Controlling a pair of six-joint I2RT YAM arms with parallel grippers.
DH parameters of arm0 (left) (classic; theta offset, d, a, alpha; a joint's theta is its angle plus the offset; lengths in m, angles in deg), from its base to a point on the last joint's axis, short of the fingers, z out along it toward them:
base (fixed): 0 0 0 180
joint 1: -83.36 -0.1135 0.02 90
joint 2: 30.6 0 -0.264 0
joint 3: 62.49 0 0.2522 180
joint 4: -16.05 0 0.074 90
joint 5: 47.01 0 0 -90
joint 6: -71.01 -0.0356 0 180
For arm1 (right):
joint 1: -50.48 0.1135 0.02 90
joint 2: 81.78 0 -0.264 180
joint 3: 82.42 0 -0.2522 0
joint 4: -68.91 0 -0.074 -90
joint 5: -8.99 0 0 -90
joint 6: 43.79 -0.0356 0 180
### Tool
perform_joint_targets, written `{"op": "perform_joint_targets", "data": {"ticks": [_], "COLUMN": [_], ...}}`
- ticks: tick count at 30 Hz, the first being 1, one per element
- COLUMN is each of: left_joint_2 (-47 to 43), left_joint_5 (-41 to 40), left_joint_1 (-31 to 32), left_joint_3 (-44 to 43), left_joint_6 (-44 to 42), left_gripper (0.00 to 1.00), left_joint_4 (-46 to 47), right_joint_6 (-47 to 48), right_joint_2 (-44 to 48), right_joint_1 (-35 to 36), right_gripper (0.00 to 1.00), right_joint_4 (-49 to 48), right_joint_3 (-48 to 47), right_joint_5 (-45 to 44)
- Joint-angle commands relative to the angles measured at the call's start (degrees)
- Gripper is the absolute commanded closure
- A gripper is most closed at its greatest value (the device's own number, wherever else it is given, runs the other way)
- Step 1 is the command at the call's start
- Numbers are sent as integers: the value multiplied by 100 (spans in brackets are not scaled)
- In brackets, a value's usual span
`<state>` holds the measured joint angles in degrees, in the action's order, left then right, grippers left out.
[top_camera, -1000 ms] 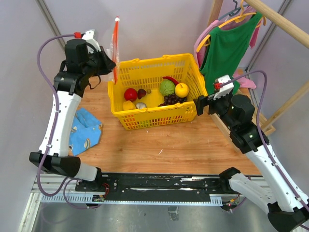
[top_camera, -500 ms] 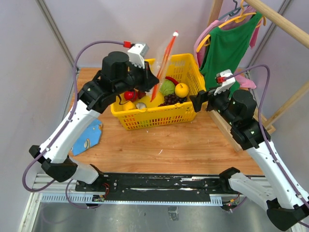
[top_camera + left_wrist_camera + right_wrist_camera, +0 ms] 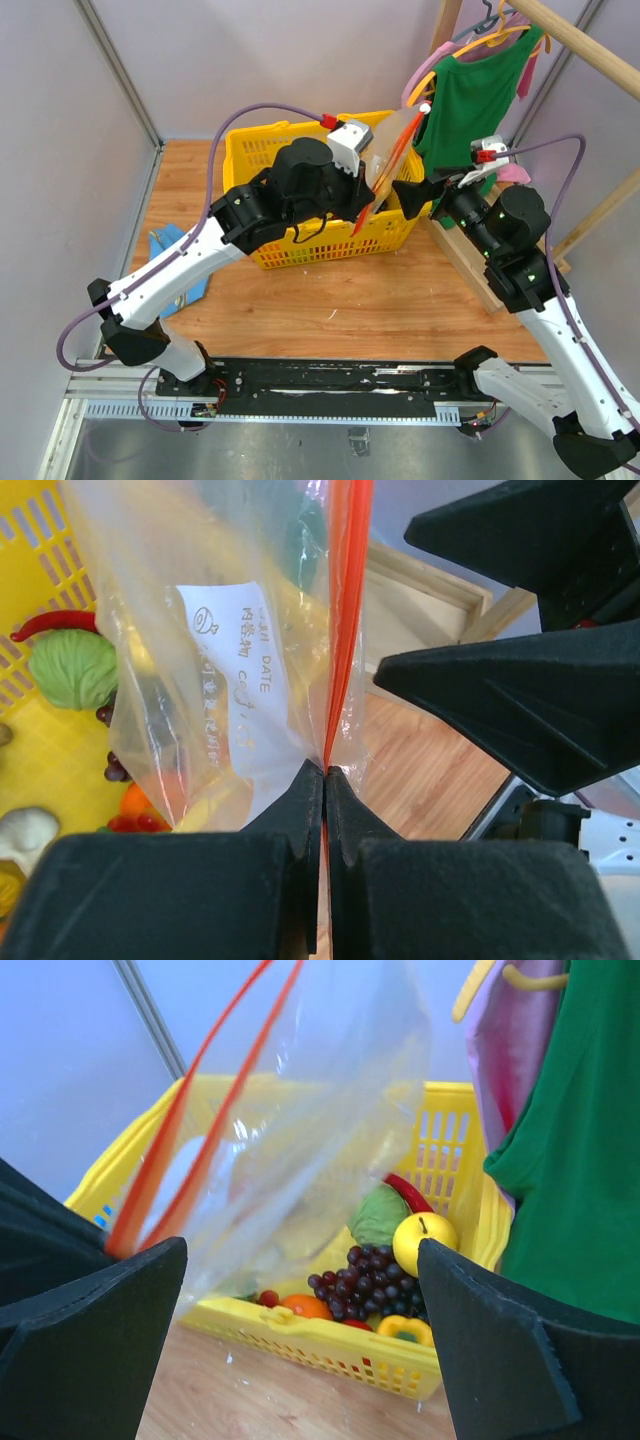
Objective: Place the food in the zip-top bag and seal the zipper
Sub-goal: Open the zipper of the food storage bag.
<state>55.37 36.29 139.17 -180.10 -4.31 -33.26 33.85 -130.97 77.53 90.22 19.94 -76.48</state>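
Zip-top bag (image 3: 235, 670) hangs upper centre of frame, your left gripper (image 3: 324, 780) pinching its zipper (image 3: 346, 610); your right gripper (image 3: 302, 1260) stands spread alongside.

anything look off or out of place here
Nothing looks spilled or damaged. The empty zip-top bag is held up, tilted, near the yellow basket by the left hand, shut on its zipper; the food sits in the basket.
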Motion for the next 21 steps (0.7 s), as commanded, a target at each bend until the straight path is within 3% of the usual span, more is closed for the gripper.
{"op": "perform_joint_targets", "data": {"ticks": [1,21], "left_joint_2": [115,258], "left_joint_5": [-422,-543], "left_joint_1": [230,617], "left_joint_3": [3,219], "left_joint_6": [-182,-382], "left_gripper": [100,100], "left_joint_4": [386,642], "right_joint_6": [-470,-1158], "right_joint_2": [-41,-333], "right_joint_1": [112,116], "right_gripper": [2,25], "right_joint_4": [-579,-574], "right_joint_3": [-171,-112], "right_joint_5": [-91,-549]}}
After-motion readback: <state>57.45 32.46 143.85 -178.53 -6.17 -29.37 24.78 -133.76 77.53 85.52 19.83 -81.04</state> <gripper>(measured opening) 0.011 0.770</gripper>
